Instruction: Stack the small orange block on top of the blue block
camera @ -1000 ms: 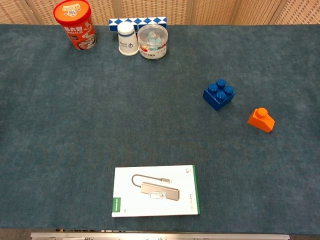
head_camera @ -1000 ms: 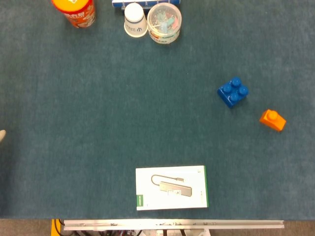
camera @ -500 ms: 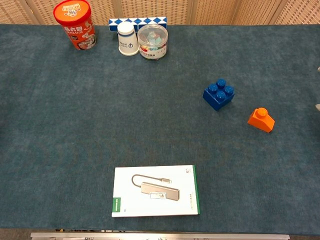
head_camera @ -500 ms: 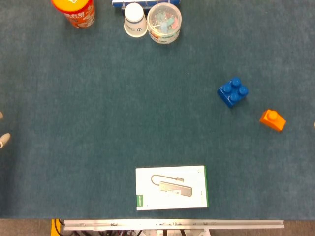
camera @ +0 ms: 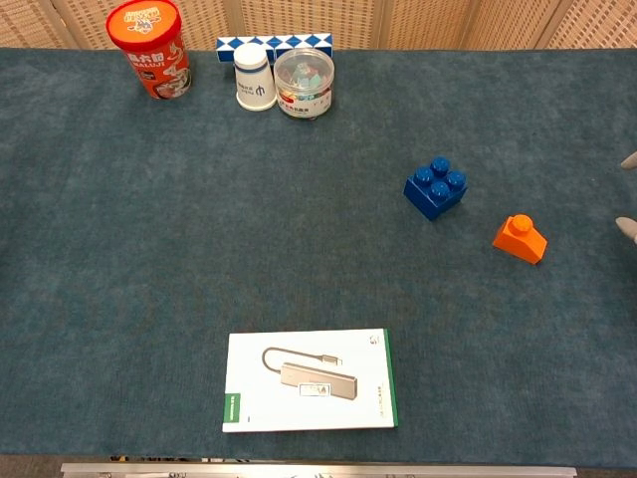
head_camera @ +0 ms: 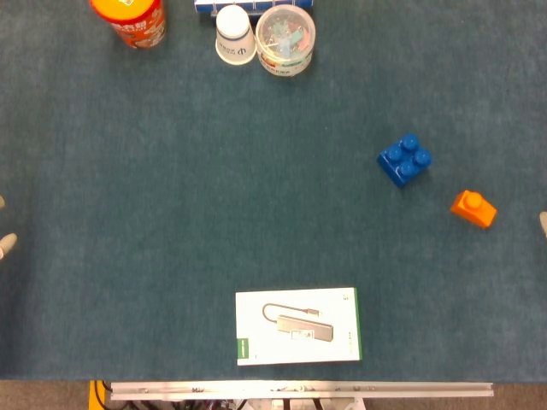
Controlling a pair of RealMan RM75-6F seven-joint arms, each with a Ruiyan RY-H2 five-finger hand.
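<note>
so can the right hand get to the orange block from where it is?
Probably yes. Right hand shows only fingertips at the table's right edge; bare cloth lies between it and the orange block.

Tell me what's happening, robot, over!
Both hands barely in frame at the table edges, grip unclear. Small orange block untouched beside blue block. Nothing between them.

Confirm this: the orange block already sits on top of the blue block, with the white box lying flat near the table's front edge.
Not right. The orange block is not on the blue block; it rests on the table beside it, apart from it and untouched, as the chest view shows. The white box does lie flat near the front edge.
</note>
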